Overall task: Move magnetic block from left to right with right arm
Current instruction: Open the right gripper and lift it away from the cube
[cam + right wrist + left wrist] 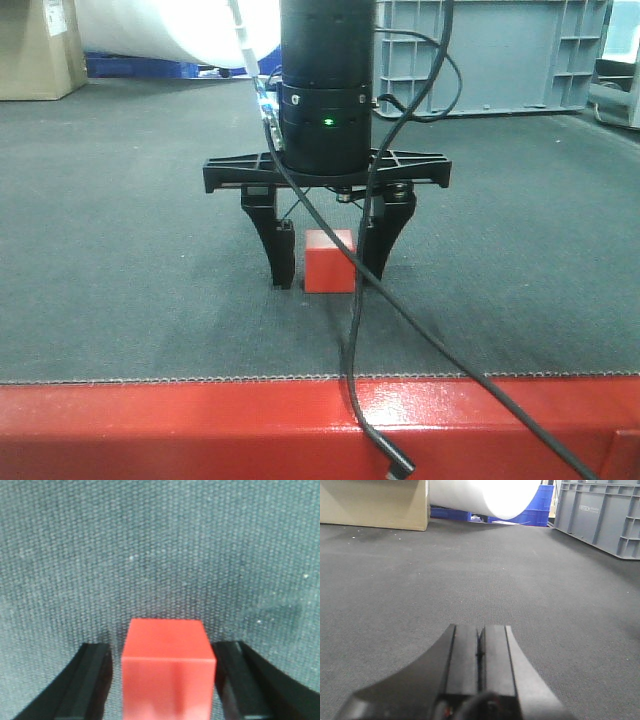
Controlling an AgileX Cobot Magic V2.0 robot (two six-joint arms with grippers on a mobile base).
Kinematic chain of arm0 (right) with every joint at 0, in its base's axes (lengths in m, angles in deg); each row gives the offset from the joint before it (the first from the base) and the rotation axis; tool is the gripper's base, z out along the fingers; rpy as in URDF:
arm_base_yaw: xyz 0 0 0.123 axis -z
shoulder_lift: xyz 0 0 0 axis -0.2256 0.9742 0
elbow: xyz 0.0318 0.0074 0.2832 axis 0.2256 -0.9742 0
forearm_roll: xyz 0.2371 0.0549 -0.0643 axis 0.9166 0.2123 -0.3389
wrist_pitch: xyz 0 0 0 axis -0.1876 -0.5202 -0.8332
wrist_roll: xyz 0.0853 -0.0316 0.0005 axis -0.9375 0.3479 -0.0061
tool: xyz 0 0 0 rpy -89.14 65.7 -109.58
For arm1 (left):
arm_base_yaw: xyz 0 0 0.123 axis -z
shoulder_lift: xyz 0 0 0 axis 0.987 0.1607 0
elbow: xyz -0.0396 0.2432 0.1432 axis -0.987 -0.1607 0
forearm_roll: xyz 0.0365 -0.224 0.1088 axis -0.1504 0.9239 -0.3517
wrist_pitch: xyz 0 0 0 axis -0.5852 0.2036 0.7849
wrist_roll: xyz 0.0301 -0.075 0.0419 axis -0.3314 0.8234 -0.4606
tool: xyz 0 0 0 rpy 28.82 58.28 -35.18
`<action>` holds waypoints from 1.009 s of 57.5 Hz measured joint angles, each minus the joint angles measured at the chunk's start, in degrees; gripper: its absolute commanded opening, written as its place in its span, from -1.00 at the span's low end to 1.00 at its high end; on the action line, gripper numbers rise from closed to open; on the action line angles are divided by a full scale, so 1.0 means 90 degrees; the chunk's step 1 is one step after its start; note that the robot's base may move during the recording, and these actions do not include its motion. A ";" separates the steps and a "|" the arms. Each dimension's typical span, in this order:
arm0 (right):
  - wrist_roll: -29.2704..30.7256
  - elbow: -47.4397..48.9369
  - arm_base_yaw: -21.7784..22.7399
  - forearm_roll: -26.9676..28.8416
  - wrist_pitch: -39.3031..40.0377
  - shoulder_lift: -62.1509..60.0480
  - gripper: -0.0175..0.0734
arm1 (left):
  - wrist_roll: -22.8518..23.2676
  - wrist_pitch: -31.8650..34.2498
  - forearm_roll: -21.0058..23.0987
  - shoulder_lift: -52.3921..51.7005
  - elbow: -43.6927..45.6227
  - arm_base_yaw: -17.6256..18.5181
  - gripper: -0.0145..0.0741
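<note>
While jaws gape: magnetic block [329, 261] between, untouched.

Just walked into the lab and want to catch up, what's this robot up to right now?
The right gripper is lowered onto the grey mat, straddling the magnetic block, a small red cube. Its jaws are open, one finger on each side, with narrow gaps visible in the right wrist view, so the block isn't clamped and sits on the mat. The left gripper is shut and empty, well above the mat. A grey crate stands behind.
</note>
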 measured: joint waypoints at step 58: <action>0.2590 -0.3655 0.1169 -0.0126 0.2349 -0.3997 -0.58 | 0.0000 0.0000 0.0000 0.0000 0.0000 0.0000 -0.96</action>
